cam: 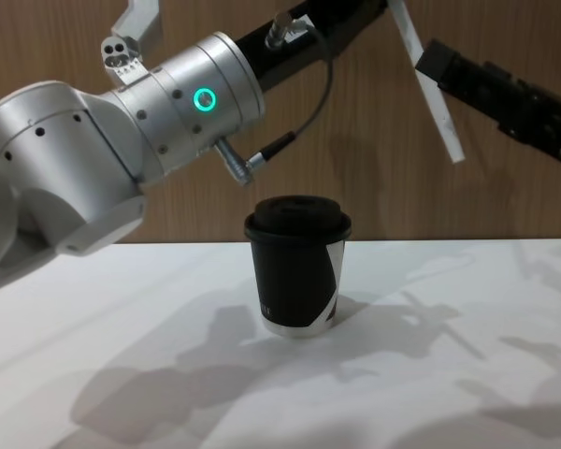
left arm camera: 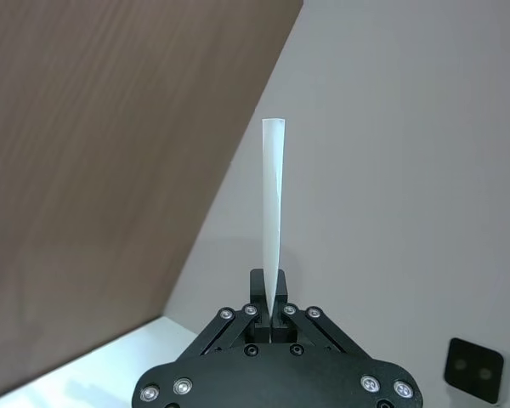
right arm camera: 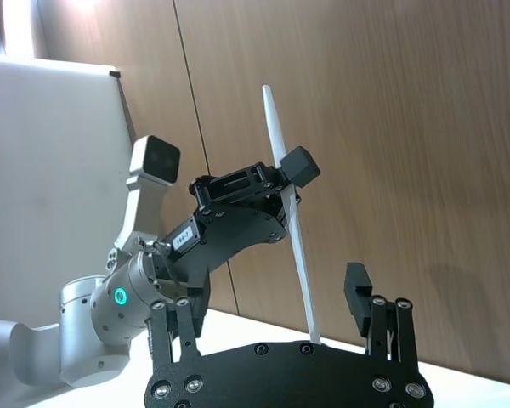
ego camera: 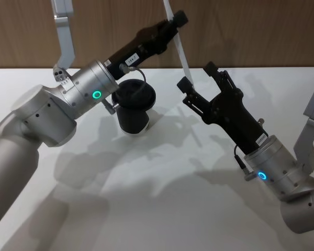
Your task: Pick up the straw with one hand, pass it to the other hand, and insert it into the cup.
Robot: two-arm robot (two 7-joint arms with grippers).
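Holding straw (ego camera: 181, 52) clenched in left gripper (ego camera: 174, 22) by its upper part; poised at lower end with right gripper (ego camera: 199, 77) spread wide. Probably light, stiffish, crushable: best pinched gently there.

The cup (ego camera: 135, 107) is set on the table (ego camera: 172, 198); the straw (ego camera: 180, 52) is held above it, to its right, by the left gripper (ego camera: 176, 21); its lower end is flanked by the right gripper (ego camera: 199, 76).
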